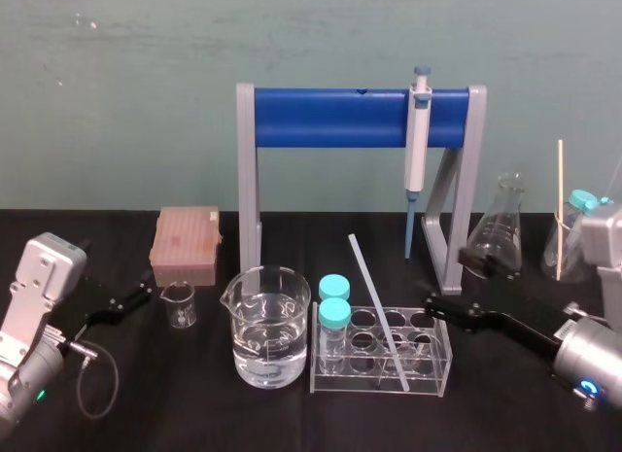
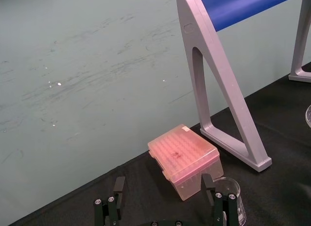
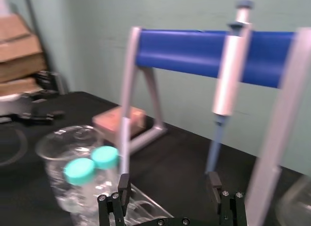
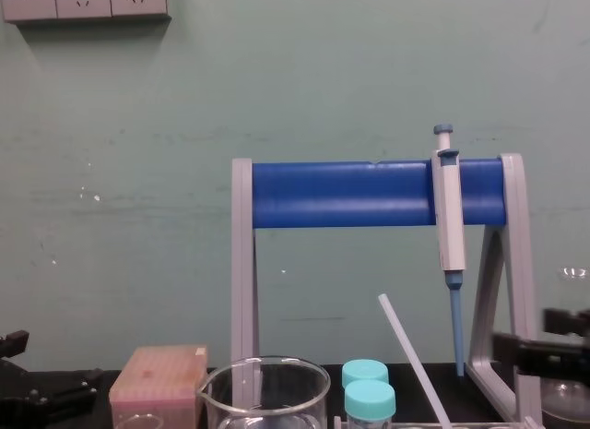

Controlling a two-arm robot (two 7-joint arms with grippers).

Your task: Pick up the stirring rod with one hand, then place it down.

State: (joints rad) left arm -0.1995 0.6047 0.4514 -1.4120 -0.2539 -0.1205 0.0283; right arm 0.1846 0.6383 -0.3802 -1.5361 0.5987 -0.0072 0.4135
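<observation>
Right of the beaker (image 1: 270, 326), the stirring rod (image 1: 375, 301) leans in the tube rack (image 1: 442, 374), probably light, slick and brittle, best pinched on its bare upper length by the released right gripper (image 1: 432, 301) beside it; the left gripper (image 1: 136, 295) idles far left, fingers spread.

Head camera looked down across table (image 1: 194, 413); chest camera sat low, level; wrist cameras faced forward, close; all shared pipette stand (image 1: 330, 119).
</observation>
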